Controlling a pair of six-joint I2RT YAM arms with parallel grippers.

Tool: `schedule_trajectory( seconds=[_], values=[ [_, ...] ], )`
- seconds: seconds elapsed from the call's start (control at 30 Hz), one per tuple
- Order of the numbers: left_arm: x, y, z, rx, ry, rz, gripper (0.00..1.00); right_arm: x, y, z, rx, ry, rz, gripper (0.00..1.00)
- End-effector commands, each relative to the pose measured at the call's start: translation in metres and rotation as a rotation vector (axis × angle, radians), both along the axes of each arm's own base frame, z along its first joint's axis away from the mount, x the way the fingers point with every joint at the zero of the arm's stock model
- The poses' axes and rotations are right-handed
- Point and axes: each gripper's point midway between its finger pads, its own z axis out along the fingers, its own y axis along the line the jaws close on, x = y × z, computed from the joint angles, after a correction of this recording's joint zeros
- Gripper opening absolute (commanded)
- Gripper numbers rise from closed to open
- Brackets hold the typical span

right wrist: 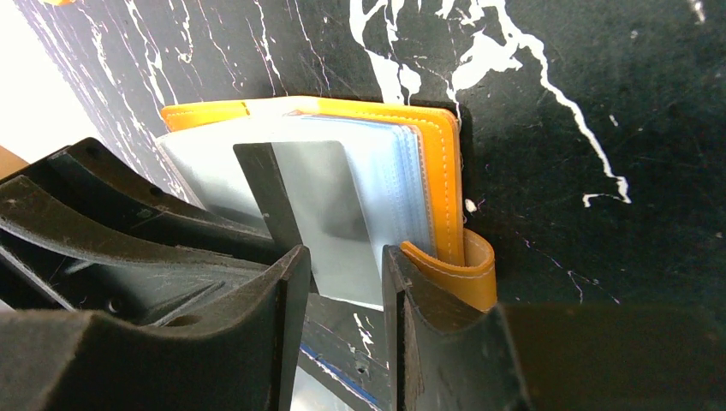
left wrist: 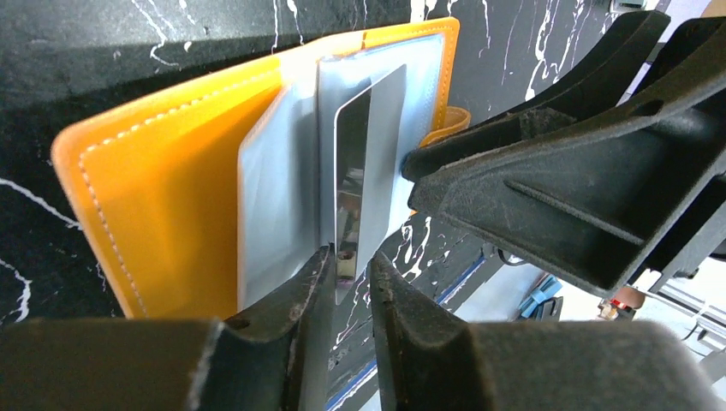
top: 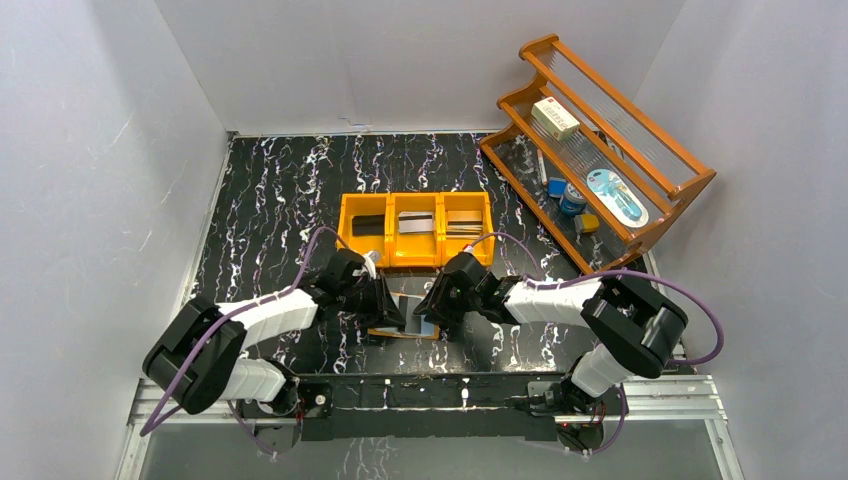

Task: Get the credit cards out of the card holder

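Left wrist: left tool [left wrist: 351, 282] pinches card [left wrist: 368, 171] | right wrist: right tool [right wrist: 342, 282] clamps holder [right wrist: 432, 171]

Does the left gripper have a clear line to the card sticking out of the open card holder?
Probably yes: the left gripper straddles the card's edge beyond its sleeve, the card holder open. The right gripper crowds close alongside.

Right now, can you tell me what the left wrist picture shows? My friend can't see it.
The left end effector pinches the lower edge of a shiny grey card sticking out of an open orange card holder lying on a black marbled table. The right end effector presses the holder's right side.
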Motion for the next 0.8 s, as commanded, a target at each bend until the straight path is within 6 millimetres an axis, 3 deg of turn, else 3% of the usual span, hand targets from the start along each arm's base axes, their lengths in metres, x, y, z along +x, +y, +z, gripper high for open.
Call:
schedule_trajectory(
  seconds=[0.0,0.2,0.5,0.77],
  values=[
    [0.009,-0.008,0.007,-0.004,0.003,0.001,0.23,-0.014,-0.03,-0.033,-0.163,0.064,-0.003,0.45],
    [0.016,-0.01,0.006,-0.005,0.003,0.033,0.23,-0.016,-0.03,-0.035,-0.163,0.071,0.002,0.45],
    [0.015,-0.001,-0.007,0.042,0.039,0.087,0.11,-0.017,-0.027,-0.037,-0.16,0.083,0.014,0.46],
    [0.008,0.011,0.001,0.062,0.002,0.1,0.1,-0.015,-0.028,-0.037,-0.17,0.072,0.007,0.46]
  ],
)
